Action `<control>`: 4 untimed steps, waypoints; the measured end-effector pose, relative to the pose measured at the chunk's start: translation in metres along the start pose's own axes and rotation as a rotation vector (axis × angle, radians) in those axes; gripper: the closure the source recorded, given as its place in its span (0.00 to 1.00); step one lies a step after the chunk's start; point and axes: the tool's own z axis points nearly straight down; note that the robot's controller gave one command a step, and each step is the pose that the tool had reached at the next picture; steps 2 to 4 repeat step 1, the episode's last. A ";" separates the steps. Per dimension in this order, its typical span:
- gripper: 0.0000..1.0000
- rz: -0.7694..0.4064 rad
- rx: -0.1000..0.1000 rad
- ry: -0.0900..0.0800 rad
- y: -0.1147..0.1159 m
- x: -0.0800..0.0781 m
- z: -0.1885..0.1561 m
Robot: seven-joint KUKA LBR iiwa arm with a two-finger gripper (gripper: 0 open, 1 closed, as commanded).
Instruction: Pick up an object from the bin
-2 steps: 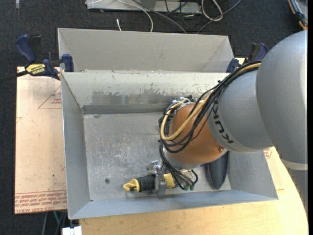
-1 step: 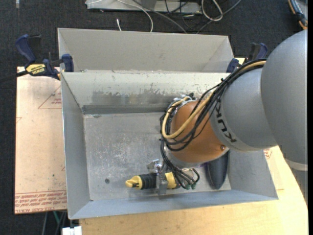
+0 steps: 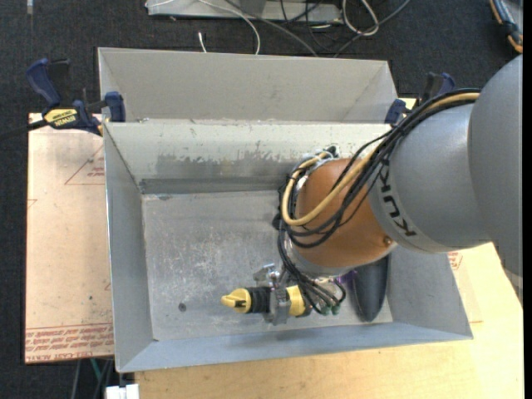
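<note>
Claw low in the front of the bin, beside a small yellow piece and a dark rounded object

Close to the front wall of the grey metal bin (image 3: pixel 208 223), the claw (image 3: pixel 270 299) sits down at the floor, and whether it is open or closed cannot be told. A small yellow piece (image 3: pixel 236 301) with a black band lies right at the claw's left end, against it; whether it is gripped or only beside the claw cannot be told either. Just to the claw's right, in the front right corner, a dark grey rounded object (image 3: pixel 371 291) rests on the floor, partly under the wrist. Farther back, the floor on the left and the sloping rear wall are scuffed bare metal. Above the claw sits the orange cover (image 3: pixel 341 214) of the wrist, with looped cables (image 3: pixel 293 198) across it, and the grey arm (image 3: pixel 449 181) comes in from the right.
</note>
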 end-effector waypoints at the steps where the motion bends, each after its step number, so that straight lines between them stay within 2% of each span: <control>1: 1.00 0.000 0.000 -0.003 0.000 -0.001 -0.012; 4: 1.00 0.000 0.000 -0.003 0.000 -0.001 -0.012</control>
